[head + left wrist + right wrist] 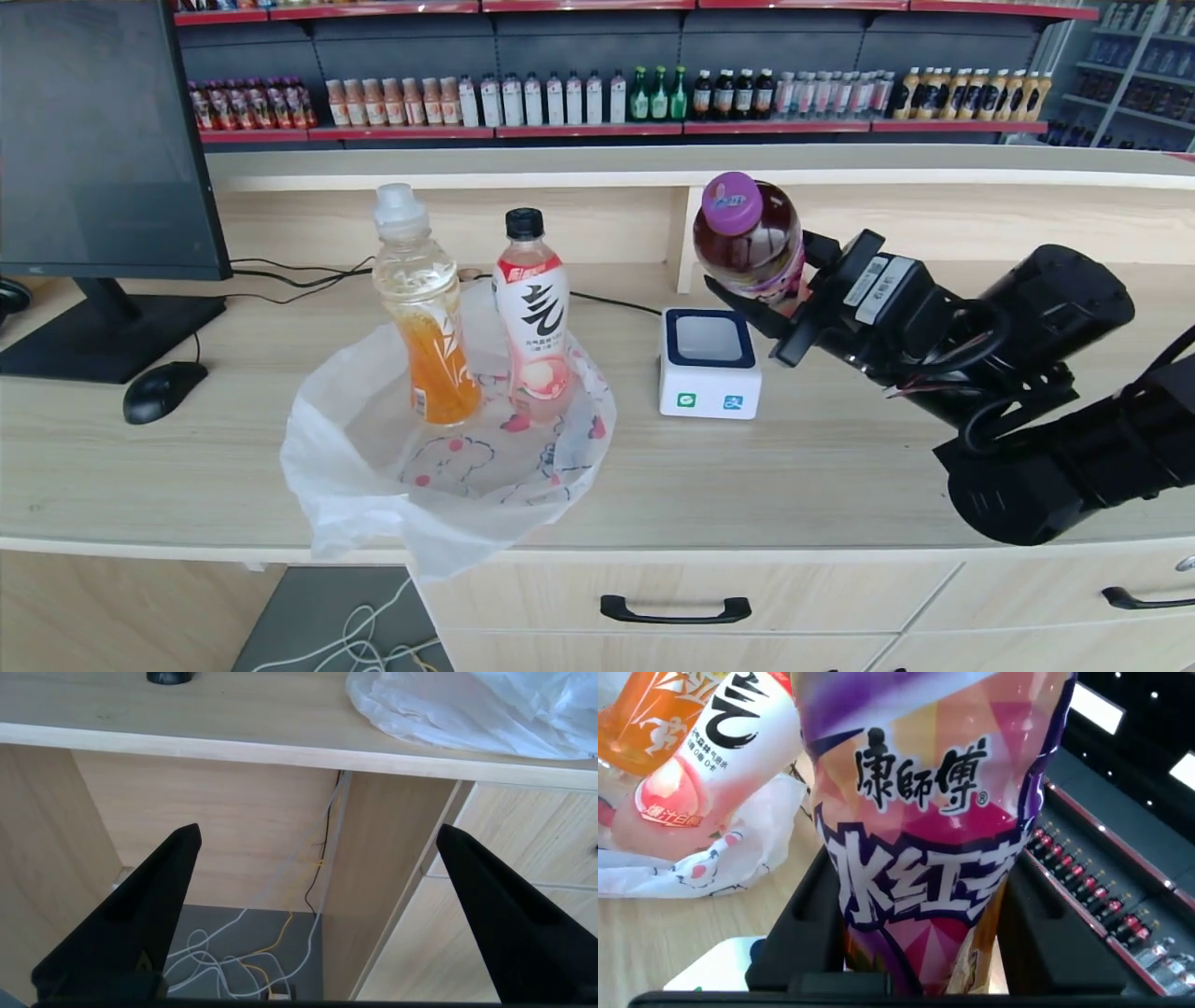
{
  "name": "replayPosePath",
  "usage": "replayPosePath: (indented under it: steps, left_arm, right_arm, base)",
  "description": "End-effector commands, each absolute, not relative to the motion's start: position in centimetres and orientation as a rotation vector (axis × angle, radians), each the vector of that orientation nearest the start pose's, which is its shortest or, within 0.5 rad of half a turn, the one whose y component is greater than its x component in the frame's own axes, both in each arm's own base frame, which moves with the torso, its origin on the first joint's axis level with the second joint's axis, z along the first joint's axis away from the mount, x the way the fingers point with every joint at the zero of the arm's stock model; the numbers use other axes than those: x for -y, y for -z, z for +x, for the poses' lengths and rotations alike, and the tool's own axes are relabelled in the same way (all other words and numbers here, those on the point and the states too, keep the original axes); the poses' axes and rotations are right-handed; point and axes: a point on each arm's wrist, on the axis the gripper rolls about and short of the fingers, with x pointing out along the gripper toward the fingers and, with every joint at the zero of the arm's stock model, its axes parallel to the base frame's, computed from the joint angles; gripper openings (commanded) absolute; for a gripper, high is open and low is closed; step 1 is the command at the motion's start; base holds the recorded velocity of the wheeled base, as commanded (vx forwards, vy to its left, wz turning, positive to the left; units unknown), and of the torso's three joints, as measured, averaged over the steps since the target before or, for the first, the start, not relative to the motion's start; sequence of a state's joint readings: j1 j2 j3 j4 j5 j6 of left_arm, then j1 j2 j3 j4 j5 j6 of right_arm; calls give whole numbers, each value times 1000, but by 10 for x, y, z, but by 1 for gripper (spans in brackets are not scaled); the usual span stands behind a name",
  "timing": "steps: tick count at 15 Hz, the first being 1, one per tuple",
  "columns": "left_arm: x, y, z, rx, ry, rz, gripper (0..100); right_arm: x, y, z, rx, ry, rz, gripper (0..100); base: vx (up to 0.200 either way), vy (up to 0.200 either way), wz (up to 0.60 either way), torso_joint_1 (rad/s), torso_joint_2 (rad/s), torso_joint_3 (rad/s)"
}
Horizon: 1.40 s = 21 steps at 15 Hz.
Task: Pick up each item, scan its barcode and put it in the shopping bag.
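A purple-capped bottle of dark red drink sits tilted, clamped between the right jaws. The white scanner is just below them. Well to their left, an orange bottle and a pink-labelled bottle stand upright inside the open white shopping bag.

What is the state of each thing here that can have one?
shopping bag: open, mouth up.
orange drink bottle: capped, upright in the shopping bag.
pink-labelled bottle: capped, upright in the shopping bag.
purple-capped bottle: capped, tilted, held in the air.
right hand: shut on the purple-capped bottle.
left hand: open, empty.
monitor: screen dark.
drawer: shut.
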<state>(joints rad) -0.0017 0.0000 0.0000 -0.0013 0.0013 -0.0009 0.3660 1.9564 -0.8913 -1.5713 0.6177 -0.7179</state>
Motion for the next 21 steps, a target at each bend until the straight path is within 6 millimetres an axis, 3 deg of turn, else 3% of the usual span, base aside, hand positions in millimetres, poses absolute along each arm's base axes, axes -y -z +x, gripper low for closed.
replayPosePath:
  steps: [1,5,21]
  left_arm:
    - [0,-76,-23,2,0,-2,100]
    - [0,-76,-23,2,0,-3,100]
    - [0,-76,-23,3,0,-5,100]
  right_arm:
    - [-136,-210,335,869,-735,-718,0]
    - [-143,-189,346,851,-788,-744,0]
    - [-144,-184,352,868,-818,-767,0]
  base:
    - [0,0,0,0,0,0]
    - [0,0,0,0,0,0]
    - [0,0,0,0,0,0]
